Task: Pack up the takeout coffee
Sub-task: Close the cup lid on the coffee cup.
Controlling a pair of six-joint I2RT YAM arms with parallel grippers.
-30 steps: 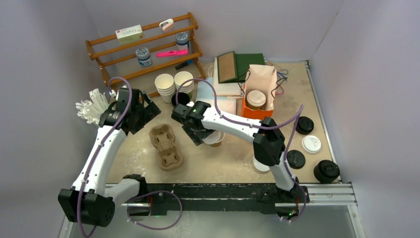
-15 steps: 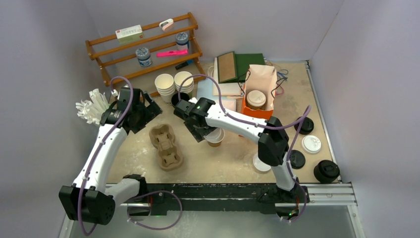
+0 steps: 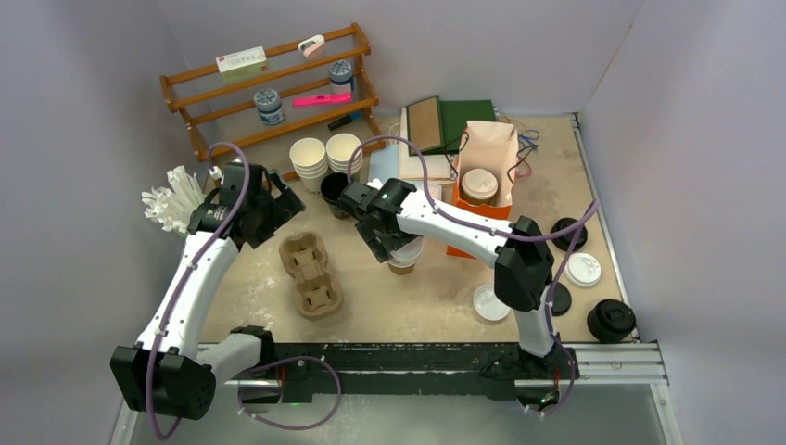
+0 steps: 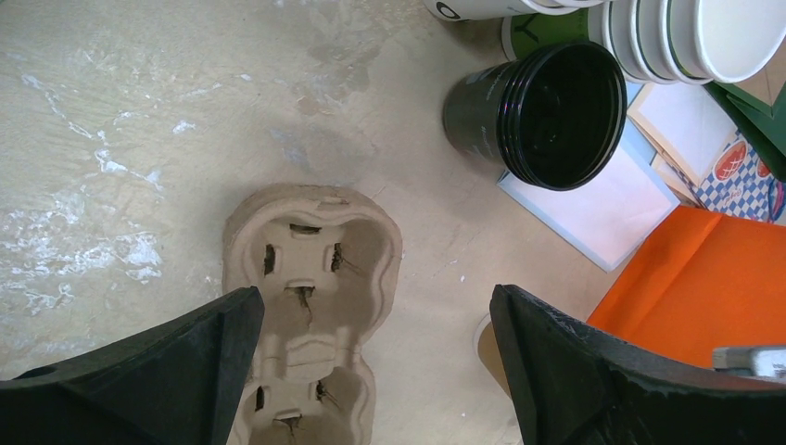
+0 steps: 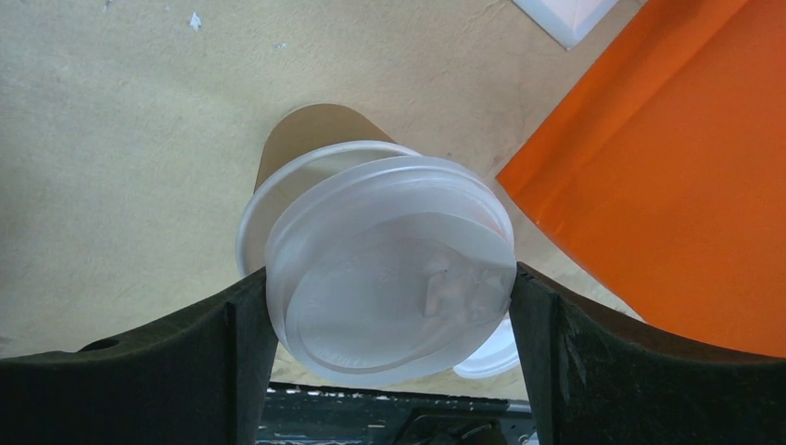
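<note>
Jaws of the right gripper (image 5: pixel 389 301) are clamped across a round white plastic lid (image 5: pixel 389 273), each finger pressing its rim from opposite sides. It hangs off-centre over the white rim of a brown kraft cup (image 5: pixel 306 139) and is not seated. The cup stands mid-table, at the centre of the overhead view. The lid looks thin and springy, likely to bow or pop free if squeezed harder, so the edge-to-edge grip suits it. The paper cup appears light and easy to tip or crush. Whether it holds anything cannot be told under the lid. It is best taken around its wall just below the rim.

Nearest the arms' bases, a spare white lid (image 3: pixel 488 303) lies lower right of centre, with several black lids (image 3: pixel 611 320) further right. The left gripper (image 4: pixel 375 371) hangs with jaws wide apart and empty above a pulp cup carrier (image 4: pixel 310 278), left of centre. An orange package (image 5: pixel 677 158) sits just beside the cup and crowds the gripper's right finger. Beyond it are a black cup (image 4: pixel 542 111) and stacked white cups (image 3: pixel 324 153). A wooden rack (image 3: pixel 269 88) fills the upper left.
</note>
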